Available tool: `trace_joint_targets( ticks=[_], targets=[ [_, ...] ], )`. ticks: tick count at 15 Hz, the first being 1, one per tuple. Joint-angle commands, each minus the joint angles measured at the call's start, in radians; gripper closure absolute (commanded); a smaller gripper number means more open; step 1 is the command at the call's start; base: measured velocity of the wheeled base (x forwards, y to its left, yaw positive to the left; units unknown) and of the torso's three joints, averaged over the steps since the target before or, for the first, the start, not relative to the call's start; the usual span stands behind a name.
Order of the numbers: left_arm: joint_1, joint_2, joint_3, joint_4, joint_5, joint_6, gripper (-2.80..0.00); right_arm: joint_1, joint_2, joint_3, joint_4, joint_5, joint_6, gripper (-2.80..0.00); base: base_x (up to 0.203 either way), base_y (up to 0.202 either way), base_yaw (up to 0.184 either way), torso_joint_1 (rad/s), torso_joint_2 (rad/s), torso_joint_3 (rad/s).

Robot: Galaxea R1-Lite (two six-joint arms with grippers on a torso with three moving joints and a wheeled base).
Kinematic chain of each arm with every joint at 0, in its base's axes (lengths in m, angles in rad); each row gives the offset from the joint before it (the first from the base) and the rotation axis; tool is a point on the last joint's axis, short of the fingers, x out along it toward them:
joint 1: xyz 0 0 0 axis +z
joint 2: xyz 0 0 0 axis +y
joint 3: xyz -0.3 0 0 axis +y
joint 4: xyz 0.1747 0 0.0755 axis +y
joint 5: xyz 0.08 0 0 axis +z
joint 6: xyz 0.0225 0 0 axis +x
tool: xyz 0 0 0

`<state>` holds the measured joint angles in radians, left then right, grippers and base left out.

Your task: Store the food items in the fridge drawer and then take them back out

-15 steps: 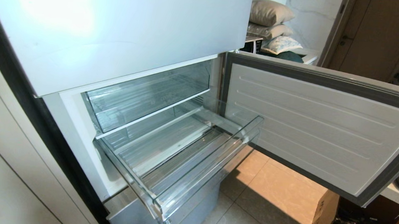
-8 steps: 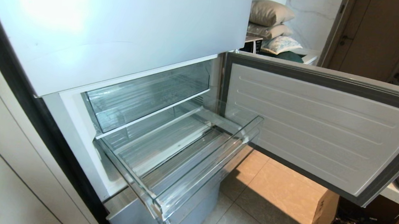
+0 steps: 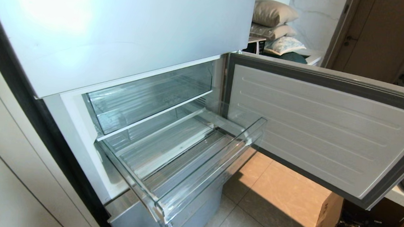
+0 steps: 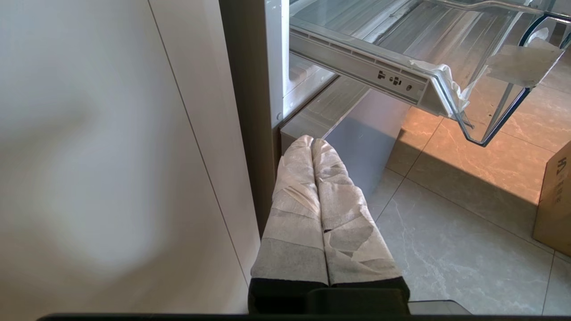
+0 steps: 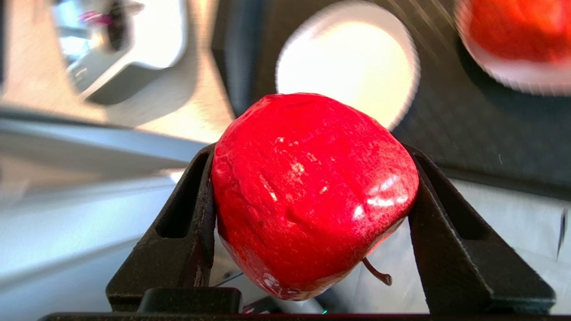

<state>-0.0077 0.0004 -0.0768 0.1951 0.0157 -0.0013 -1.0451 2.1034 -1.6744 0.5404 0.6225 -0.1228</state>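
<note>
The fridge drawer is pulled out and holds nothing; its clear corner also shows in the left wrist view. Neither arm appears in the head view. In the right wrist view my right gripper is shut on a shiny red apple, with the stem pointing toward the wrist. Beyond it, an orange-red fruit rests on a white plate over a dark mat. My left gripper, its fingers wrapped in pale tape, is shut on nothing and hangs low beside the fridge's base.
The open fridge door swings out on the right. A smaller clear compartment sits above the drawer. A cardboard box stands on the tiled floor. An empty white plate lies on the dark mat. A pale cabinet panel runs along the left.
</note>
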Motion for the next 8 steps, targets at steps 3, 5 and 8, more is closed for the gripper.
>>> trace_joint_targets(
  ticks=[3,5,8],
  targets=[
    [0.000,0.000,0.000,0.001,0.000,0.000,0.00,0.028,0.121,-0.181,0.196,-0.151,0.122,0.00,0.000,0.000,0.000,0.000,0.00,0.000],
    [0.000,0.000,0.000,0.001,0.001,0.000,0.00,0.031,0.132,-0.255,0.317,-0.168,0.131,0.00,0.000,0.000,0.000,0.000,0.00,0.000],
    [-0.002,0.000,0.000,0.001,0.001,0.000,0.00,0.049,0.128,-0.290,0.366,-0.170,0.244,0.00,0.000,0.000,0.000,0.000,0.00,0.000]
  ],
)
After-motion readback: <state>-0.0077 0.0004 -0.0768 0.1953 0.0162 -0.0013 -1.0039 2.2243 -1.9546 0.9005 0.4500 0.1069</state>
